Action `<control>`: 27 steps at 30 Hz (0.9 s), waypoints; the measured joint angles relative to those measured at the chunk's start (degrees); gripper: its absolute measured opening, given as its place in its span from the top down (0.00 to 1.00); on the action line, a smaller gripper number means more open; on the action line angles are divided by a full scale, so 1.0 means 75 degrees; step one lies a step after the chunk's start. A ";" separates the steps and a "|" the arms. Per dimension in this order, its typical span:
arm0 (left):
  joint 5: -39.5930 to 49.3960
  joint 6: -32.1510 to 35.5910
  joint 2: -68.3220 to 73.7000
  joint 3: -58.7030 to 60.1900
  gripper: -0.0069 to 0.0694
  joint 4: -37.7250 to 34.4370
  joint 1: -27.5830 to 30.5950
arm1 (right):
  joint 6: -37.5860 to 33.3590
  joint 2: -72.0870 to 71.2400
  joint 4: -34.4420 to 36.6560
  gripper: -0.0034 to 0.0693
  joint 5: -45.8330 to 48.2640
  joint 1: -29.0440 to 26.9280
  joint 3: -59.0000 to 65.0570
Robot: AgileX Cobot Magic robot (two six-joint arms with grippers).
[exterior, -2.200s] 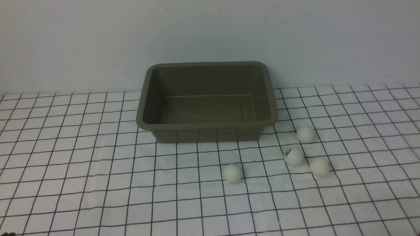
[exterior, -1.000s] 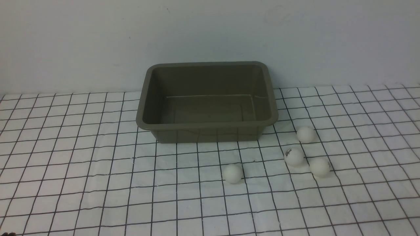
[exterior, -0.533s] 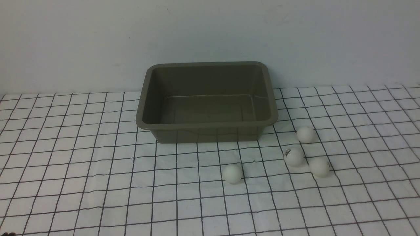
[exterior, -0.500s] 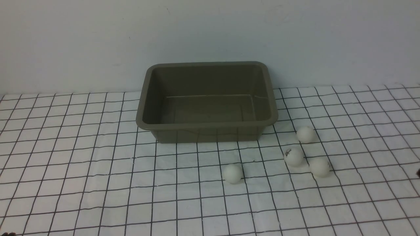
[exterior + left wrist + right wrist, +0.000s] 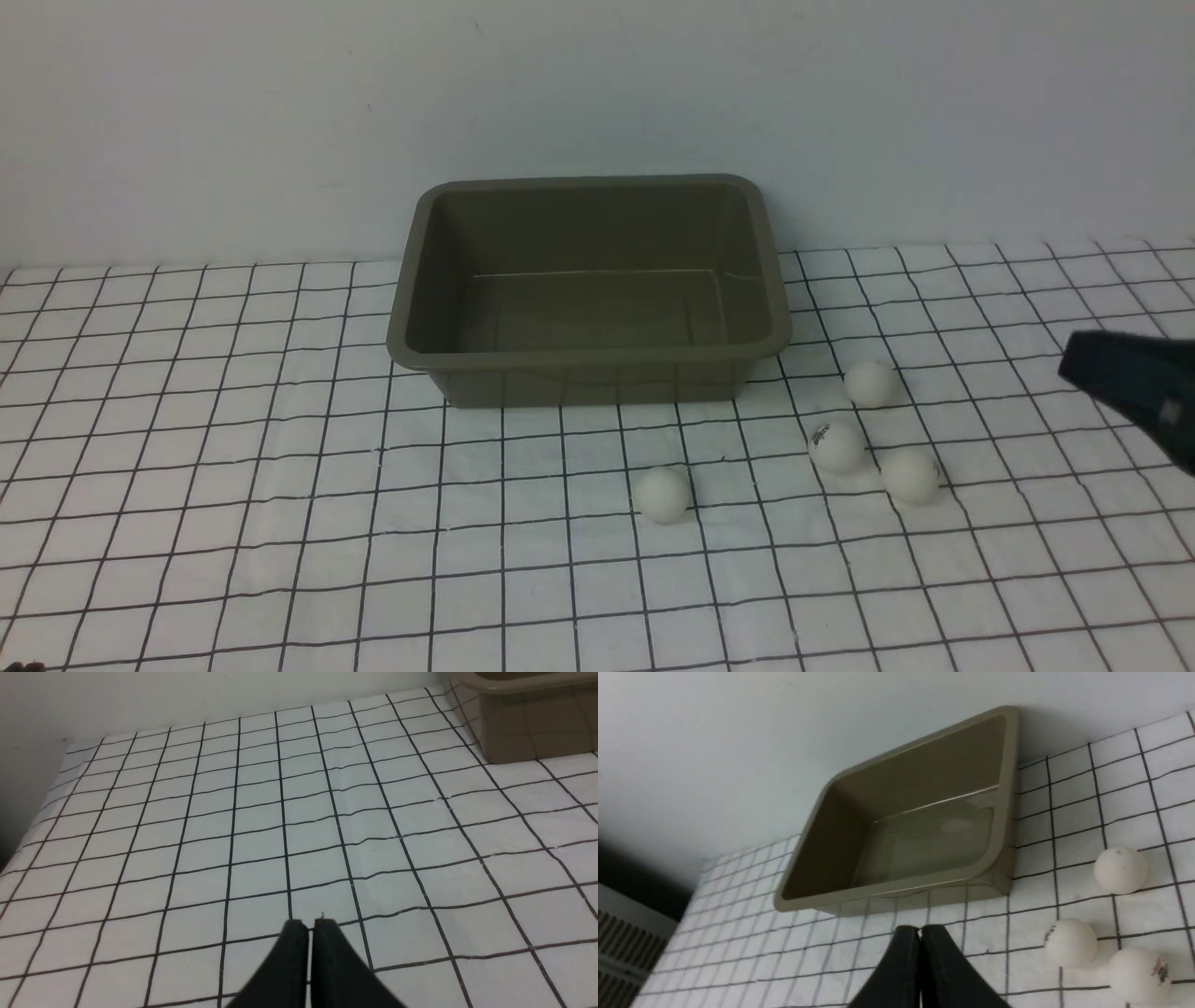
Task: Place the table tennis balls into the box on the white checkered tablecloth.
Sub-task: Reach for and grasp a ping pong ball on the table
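Note:
The olive-grey box (image 5: 590,355) stands empty at the back centre of the white checkered tablecloth (image 5: 233,485). Four white table tennis balls lie on the cloth to its front right: one nearest the front (image 5: 662,494), one with a dark logo (image 5: 836,445), one beside it (image 5: 909,476), one farther back (image 5: 869,383). My right gripper (image 5: 1074,367) enters from the right edge, above the cloth, right of the balls. In the right wrist view it (image 5: 920,929) is shut and empty, with the box (image 5: 896,891) and three balls ahead. My left gripper (image 5: 310,924) is shut and empty above bare cloth.
A plain pale wall rises right behind the box. The box's corner (image 5: 518,732) shows at the far side of the left wrist view. The cloth's left edge (image 5: 28,830) drops off to a dark gap. A dark gap and a slatted grille (image 5: 621,933) lie beyond the table.
My right gripper has come into the front view from the right edge and moved left toward the balls. The balls and the box have not moved.

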 joint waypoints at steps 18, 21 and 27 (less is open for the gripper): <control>0.0006 0.0000 0.0000 0.0000 0.91 0.0000 0.0000 | -0.0510 0.1315 -0.3376 0.96 0.1027 0.0000 -0.1152; 0.0006 0.0000 0.0000 0.0000 0.91 0.0000 0.0000 | 0.1723 0.1321 -0.5158 0.96 0.2484 0.0000 -0.2070; 0.0006 0.0000 0.0000 0.0000 0.91 0.0000 0.0000 | 0.3923 0.1469 -0.7242 0.96 0.4298 0.0000 -0.3537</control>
